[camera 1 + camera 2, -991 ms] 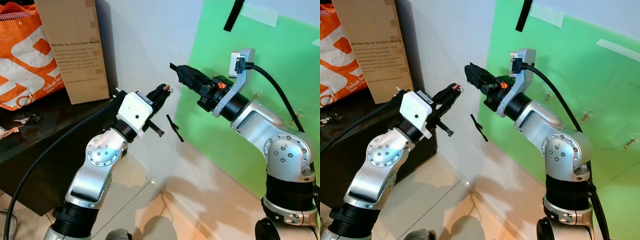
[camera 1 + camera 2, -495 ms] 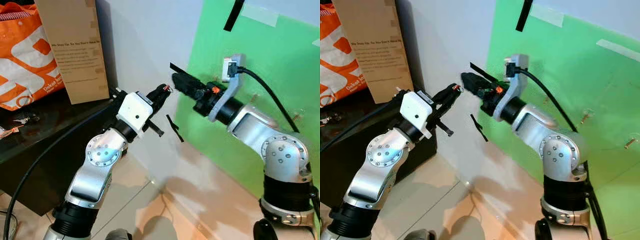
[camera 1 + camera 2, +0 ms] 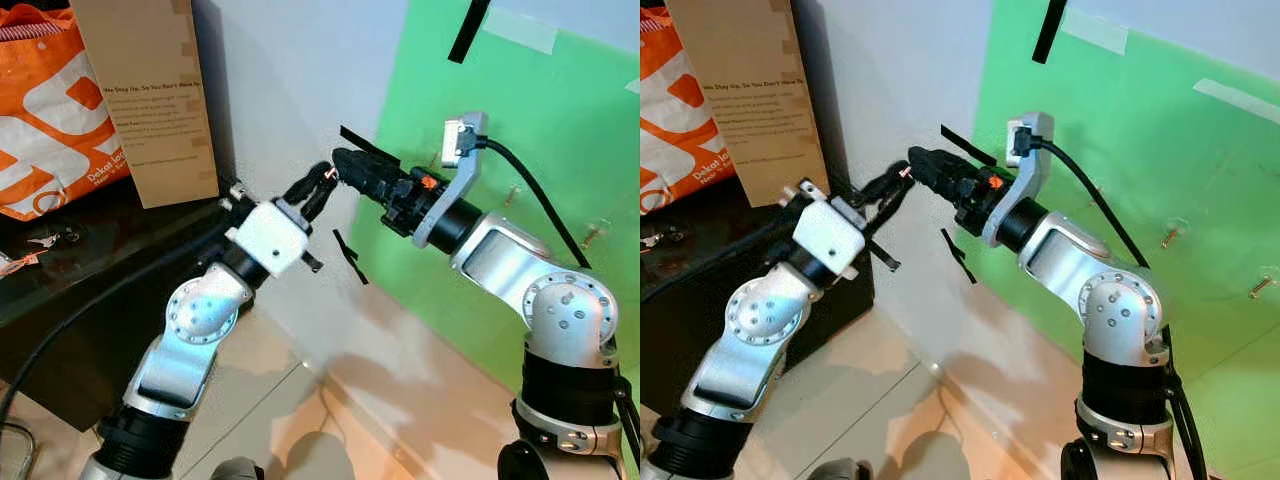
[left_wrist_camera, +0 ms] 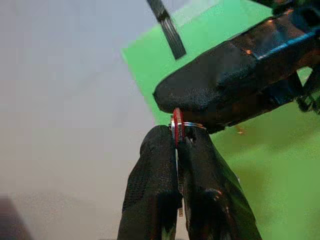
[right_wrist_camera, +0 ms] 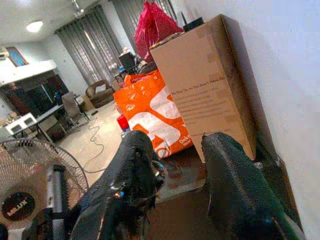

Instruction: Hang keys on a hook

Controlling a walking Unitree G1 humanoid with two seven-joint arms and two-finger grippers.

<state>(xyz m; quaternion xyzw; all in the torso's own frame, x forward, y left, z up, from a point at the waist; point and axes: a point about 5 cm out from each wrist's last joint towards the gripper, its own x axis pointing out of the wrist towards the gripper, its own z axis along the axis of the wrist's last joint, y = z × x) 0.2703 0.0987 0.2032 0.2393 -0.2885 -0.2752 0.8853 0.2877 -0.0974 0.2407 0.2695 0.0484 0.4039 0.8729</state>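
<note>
Two grippers meet at keys.

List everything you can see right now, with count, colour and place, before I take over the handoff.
Key ring: one, silver with a red part, pinched at the left fingertips.
Board: one, green, on the wall to the right, taped with black strips.
Hooks: a few, brassy, on the board's right part.
Box: one, brown cardboard, standing on the cabinet.
Bag: one, orange and white, left of the box.
Cabinet: one, black, against the wall at left.
Fan: one, on the floor close by.
Left gripper: shut on the key ring.
Right gripper: open, tips meeting the left gripper's.
</note>
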